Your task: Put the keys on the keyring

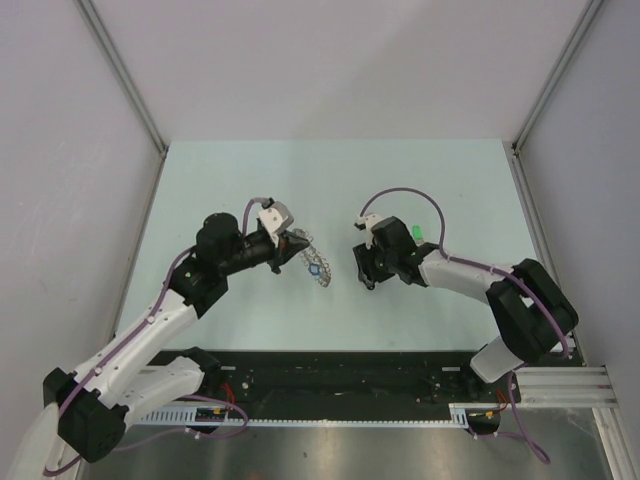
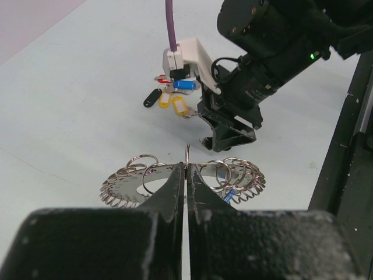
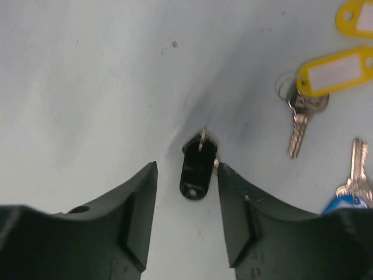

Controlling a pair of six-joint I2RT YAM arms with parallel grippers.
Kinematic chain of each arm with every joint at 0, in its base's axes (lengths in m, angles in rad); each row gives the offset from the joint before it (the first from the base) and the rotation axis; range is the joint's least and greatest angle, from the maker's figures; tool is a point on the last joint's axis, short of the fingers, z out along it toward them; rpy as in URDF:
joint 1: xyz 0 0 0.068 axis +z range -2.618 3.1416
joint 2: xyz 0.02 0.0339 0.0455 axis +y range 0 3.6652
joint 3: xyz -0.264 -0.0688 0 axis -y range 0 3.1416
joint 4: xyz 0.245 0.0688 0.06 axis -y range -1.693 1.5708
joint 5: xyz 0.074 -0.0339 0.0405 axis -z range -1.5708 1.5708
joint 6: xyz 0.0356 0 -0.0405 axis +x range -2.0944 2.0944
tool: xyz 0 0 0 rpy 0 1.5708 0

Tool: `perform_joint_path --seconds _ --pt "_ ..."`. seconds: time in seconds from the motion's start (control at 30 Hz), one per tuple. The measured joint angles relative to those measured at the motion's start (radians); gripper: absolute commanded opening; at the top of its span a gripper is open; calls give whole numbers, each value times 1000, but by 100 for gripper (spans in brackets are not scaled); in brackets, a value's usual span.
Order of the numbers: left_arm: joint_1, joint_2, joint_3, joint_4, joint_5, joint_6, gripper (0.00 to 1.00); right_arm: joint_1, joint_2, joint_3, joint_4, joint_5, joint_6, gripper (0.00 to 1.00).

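Bright, even light; a soft shadow lies ahead of the right gripper (image 3: 186,168).

Bench (image 1: 250,190): pale mint-green top, matte; few dark specks (image 3: 175,44) in right-wrist view. Back wall (image 1: 330,60), left wall (image 1: 60,200), right wall (image 1: 600,230): plain pale grey-lilac panels, closing bench on three sides. Aluminium posts at rear corners, left post (image 1: 122,78), right post (image 1: 558,78), slanting outward in overhead view. Near edge: black base plate (image 1: 340,385), slotted white cable duct (image 1: 330,423) along it, brushed steel sheet (image 1: 360,455) below. Light even, diffuse; shadows soft.
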Motion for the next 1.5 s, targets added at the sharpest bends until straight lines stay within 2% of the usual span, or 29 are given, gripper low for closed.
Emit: perform_joint_path --seconds 0.1,0.23,0.43,0.6,0.77,1.03,1.5 --pt "0 -9 0 -2 -2 0 0 -4 -30 66 -122 7 8 58" --pt "5 -26 0 -6 -13 1 0 -6 -13 235 -295 25 7 60" --pt "8 -61 0 -36 -48 3 1 -9 164 502 -500 37 -1 59" --pt "8 -98 0 -63 -72 18 0 -19 321 607 -646 35 -12 54" --pt "10 -121 0 -83 -93 29 0 -49 408 671 -735 8 -31 49" --pt "10 -125 0 -108 -105 46 0 -104 528 811 -827 -69 -74 45" --pt "10 -125 0 -111 -104 46 0 -112 583 837 -895 -158 -109 28"
